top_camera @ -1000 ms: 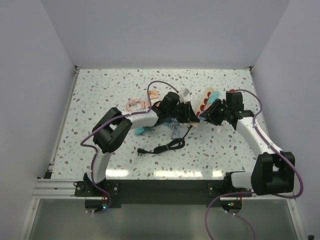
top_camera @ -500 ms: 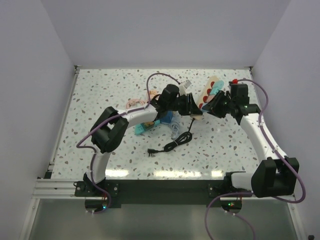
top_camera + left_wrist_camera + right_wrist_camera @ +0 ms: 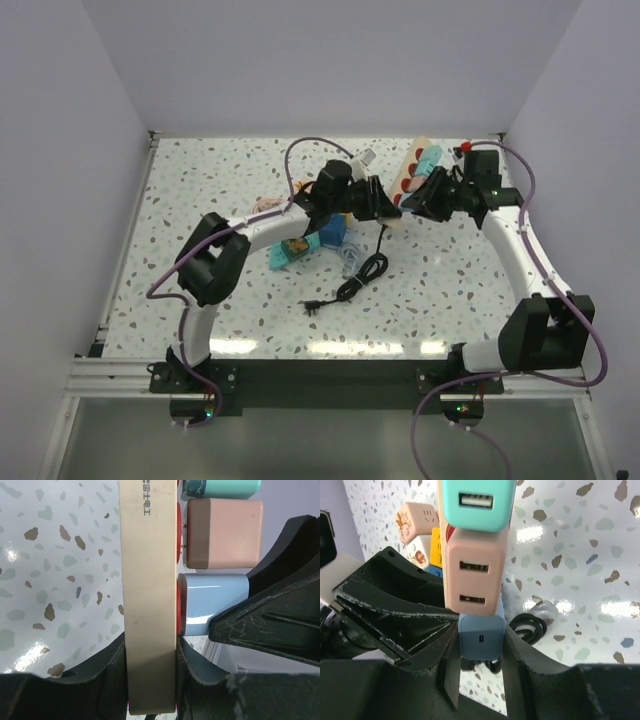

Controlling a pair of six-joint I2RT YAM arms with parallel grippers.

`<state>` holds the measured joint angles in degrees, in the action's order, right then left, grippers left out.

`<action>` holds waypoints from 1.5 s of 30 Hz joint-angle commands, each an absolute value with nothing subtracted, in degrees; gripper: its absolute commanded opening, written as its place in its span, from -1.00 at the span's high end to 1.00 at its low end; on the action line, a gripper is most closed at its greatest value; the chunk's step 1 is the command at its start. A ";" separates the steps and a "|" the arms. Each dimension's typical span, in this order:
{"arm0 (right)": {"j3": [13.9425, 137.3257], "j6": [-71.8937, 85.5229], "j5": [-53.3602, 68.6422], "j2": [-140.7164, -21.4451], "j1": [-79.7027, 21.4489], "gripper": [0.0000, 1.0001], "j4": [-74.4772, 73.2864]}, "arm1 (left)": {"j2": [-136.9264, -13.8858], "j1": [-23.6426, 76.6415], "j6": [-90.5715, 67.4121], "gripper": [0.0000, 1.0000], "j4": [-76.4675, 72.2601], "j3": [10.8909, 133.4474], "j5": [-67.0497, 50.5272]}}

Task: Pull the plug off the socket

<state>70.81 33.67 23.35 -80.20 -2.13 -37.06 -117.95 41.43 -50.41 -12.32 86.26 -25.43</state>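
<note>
The socket, a long beige power strip (image 3: 412, 170), is held up off the table between both arms. My left gripper (image 3: 384, 207) is shut on its cord end; in the left wrist view (image 3: 150, 680) the fingers clamp the beige strip (image 3: 149, 580). Three plugs sit in its red outlets: teal (image 3: 477, 500), pink (image 3: 475, 570) and light blue (image 3: 481, 632). My right gripper (image 3: 427, 197) is shut on the light blue plug, its fingers (image 3: 517, 655) on both sides. The light blue plug (image 3: 212, 605) is still seated in the strip.
The strip's black cord (image 3: 355, 285) lies coiled on the table below the grippers. Coloured cubes (image 3: 300, 248) and a clear item (image 3: 350, 260) lie under the left arm. A pink cable (image 3: 265, 205) lies to the left. Patterned cubes (image 3: 417, 517) show behind.
Both grippers have moved toward the back of the table with the strip held between them. The black cord has been dragged along to the right.
</note>
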 commanded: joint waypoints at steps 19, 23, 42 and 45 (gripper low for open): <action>57.03 39.47 4.05 -71.69 -1.32 1.00 -31.11 | -121.64 33.75 -50.01 1.00 -6.50 89.21 -15.02; 60.99 39.29 -2.80 -79.86 2.00 1.00 -30.07 | -121.90 33.93 -48.96 1.00 -6.94 88.77 -19.32; 68.73 46.05 1.76 -98.71 14.15 -0.70 -20.38 | -119.44 38.06 -40.17 1.00 -1.50 83.76 -16.96; 67.86 45.97 2.28 -93.01 14.15 -0.89 -22.85 | -119.44 38.32 -40.08 1.00 -1.50 83.76 -16.96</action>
<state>66.83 45.08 2.26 -100.62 13.96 -22.24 -123.07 37.98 -41.71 -1.32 84.01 -17.32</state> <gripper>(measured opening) 0.924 0.385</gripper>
